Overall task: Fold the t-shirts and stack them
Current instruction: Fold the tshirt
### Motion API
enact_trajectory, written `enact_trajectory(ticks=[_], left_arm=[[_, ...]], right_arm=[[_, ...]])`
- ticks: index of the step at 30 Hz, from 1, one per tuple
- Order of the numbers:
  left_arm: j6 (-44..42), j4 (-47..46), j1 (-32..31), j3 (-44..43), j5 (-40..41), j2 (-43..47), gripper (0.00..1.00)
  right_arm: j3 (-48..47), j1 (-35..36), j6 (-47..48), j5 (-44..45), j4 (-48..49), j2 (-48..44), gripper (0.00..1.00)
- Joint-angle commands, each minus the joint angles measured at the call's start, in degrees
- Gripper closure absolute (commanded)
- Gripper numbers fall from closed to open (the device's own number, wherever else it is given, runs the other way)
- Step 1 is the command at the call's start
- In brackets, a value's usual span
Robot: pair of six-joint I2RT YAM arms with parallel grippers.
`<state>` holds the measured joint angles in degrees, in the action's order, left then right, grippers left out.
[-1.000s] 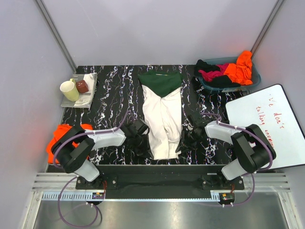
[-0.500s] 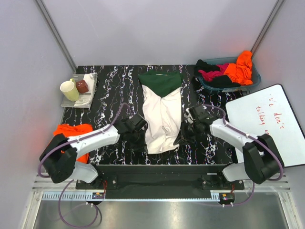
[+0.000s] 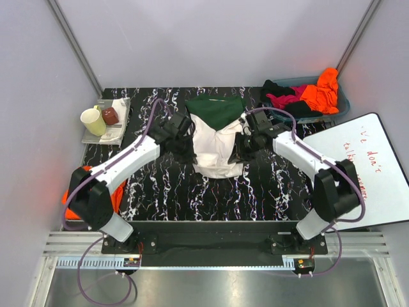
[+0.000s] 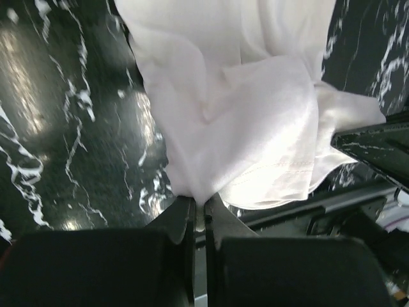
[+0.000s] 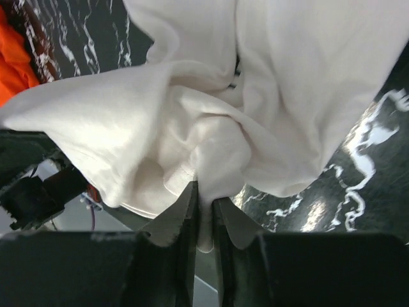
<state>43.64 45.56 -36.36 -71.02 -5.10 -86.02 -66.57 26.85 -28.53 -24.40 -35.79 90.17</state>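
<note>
Left of the bin (image 3: 319, 118), the cream t-shirt (image 3: 214, 148) with green sleeves lay half-folded, hem raised; black, magenta and orange t-shirts (image 3: 300, 96) were heaped inside it.

Black marbled table (image 3: 268, 192), pale grey walls (image 3: 211, 38)

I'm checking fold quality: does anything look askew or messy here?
The cream shirt is bunched and wrinkled between the left gripper and right gripper, its pinched hem sagging unevenly. An orange shirt spills over the basket rim, far right.
</note>
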Motion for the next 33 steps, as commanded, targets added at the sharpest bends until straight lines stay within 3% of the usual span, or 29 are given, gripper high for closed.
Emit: enact_trajectory(ticks=[1, 7, 10, 11, 12, 13, 18, 20, 22, 23, 29, 33], left_arm=[[-6.18, 0.40, 4.27, -8.49, 0.01, -6.42, 1.00], [-9.44, 1.11, 7.79, -19.30, -3.59, -17.14, 1.00], [-11.81, 1.37, 9.29, -25.36, -6.84, -23.20, 0.48], [-12.08, 2.42, 9.55, -26.87, -7.72, -24.62, 0.20], [-12.17, 3.04, 10.25, -28.19, -7.90, -26.55, 0.06], [-12.43, 3.39, 10.60, -29.94, -8.43, -27.00, 0.01], [-13.75, 3.22, 12.62, -30.67, -10.54, -25.08, 0.01], [-14.72, 3.22, 13.59, -29.44, -12.21, -24.20, 0.01], [-15.34, 3.13, 13.94, -28.56, -13.69, -23.76, 0.01], [-15.51, 3.22, 14.03, -27.60, -14.05, -23.32, 0.01], [-17.70, 1.64, 14.03, -22.42, -18.18, -20.43, 0.01], [-18.76, -0.82, 13.77, -18.89, -22.58, -19.19, 0.01]], right_arm=[[-8.39, -2.33, 6.72, 4.54, -1.74, 5.09, 0.79], [-19.99, -4.61, 10.25, 5.59, -3.41, 14.06, 0.79], [-23.86, -5.67, 10.60, 5.07, -3.50, 18.28, 0.78], [-24.66, -5.93, 10.69, 4.55, -3.41, 20.46, 0.78], [-25.45, -6.11, 10.69, 4.37, -3.58, 21.44, 0.78], [-26.94, -6.46, 10.87, 4.19, -3.58, 22.49, 0.78], [-30.99, -7.86, 9.73, 4.10, -3.59, 27.33, 0.76], [-34.41, -8.74, 8.24, 3.75, -3.67, 30.58, 0.56], [-36.96, -8.83, 8.49, 4.27, -3.76, 32.43, 0.50], [-37.67, -8.83, 8.67, 4.71, -3.67, 32.61, 0.40], [-35.49, -8.83, 8.24, 9.28, 1.33, 23.49, 0.00], [-32.76, -8.83, 7.88, 5.88, 1.95, 18.73, 0.00]])
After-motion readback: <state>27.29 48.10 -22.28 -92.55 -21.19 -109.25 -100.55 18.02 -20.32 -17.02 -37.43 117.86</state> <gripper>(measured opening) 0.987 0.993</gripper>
